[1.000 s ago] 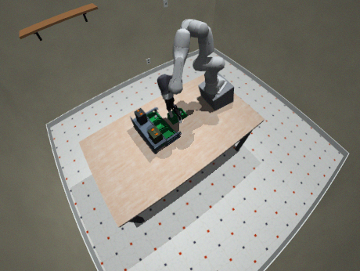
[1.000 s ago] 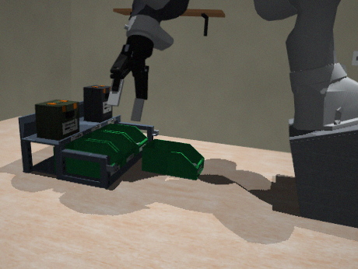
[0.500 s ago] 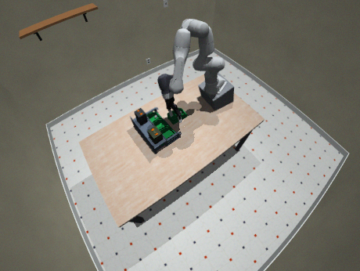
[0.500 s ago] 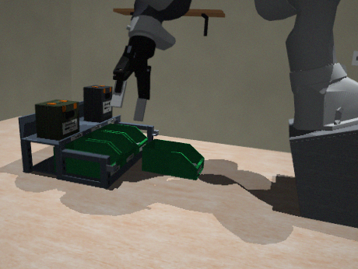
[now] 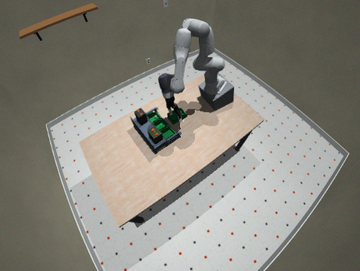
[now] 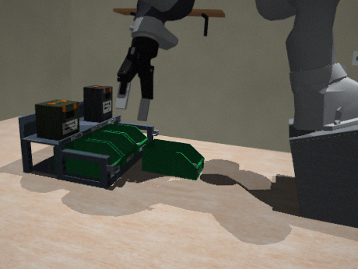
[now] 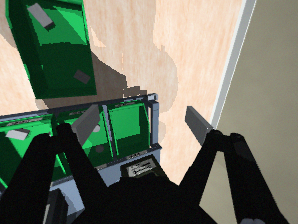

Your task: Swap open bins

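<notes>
A green open bin (image 6: pixel 171 159) (image 7: pixel 57 55) (image 5: pixel 182 114) with grey parts in it stands on the table, just in front of the shelf's far end. The dark blue shelf (image 6: pixel 26 153) (image 5: pixel 138 125) holds three green bins in its lower level. The end one (image 6: pixel 128 132) (image 7: pixel 127 122) shows no parts; the bins beside it hold grey parts. My gripper (image 6: pixel 132 107) (image 7: pixel 143 112) (image 5: pixel 173 110) is open and empty. It hangs a little above the shelf's far end, touching nothing.
Two dark boxes (image 6: pixel 56 118) (image 6: pixel 97 103) stand on the shelf's top board. The robot base (image 6: pixel 327 175) (image 5: pixel 217 94) stands on the table to the right. The table's far edge (image 7: pixel 230 85) runs close behind the shelf. A wall shelf (image 5: pixel 59 19) is far off.
</notes>
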### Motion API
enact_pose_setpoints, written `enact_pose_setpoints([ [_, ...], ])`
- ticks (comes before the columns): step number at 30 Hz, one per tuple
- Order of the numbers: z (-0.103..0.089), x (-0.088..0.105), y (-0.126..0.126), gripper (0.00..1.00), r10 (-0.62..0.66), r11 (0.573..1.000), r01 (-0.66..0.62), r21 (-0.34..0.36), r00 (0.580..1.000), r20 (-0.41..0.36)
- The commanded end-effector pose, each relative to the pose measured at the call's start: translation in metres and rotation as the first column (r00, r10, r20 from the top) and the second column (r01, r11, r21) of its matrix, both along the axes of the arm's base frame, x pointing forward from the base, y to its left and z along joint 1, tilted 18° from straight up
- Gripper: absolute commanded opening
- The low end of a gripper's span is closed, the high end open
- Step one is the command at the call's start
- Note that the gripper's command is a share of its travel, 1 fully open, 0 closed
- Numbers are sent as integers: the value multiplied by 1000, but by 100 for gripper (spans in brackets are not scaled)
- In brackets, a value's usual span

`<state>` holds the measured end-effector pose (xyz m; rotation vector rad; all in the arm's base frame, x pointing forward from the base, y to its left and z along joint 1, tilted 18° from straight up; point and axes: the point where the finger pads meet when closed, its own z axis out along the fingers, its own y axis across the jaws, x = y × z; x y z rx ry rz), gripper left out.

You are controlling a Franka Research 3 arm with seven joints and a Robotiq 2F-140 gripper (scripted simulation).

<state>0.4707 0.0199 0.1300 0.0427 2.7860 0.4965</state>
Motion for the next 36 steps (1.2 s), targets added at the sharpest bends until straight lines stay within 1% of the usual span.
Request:
enact_pose_setpoints([
  [1,-2,-2,-6,100,-16,1000,16,-12,1000,-2],
  [9,-2,-2,-6,100,-16,1000,16,-12,1000,-2],
  [10,-5,-7,-13,100,-21,999,21,-30,1000,-3],
  [20,-5,-7,-13,100,-21,999,21,-30,1000,-3],
  [21,-7,-11,-20,100,-27,998,27,-48,1000,-4],
  [32,-7,-11,-20,100,-27,998,27,-48,1000,-4],
  [33,-10,-15,-27,100,-33,997,32,-66,999,-5],
  [36,-10,-15,-27,100,-33,997,32,-66,999,-5],
])
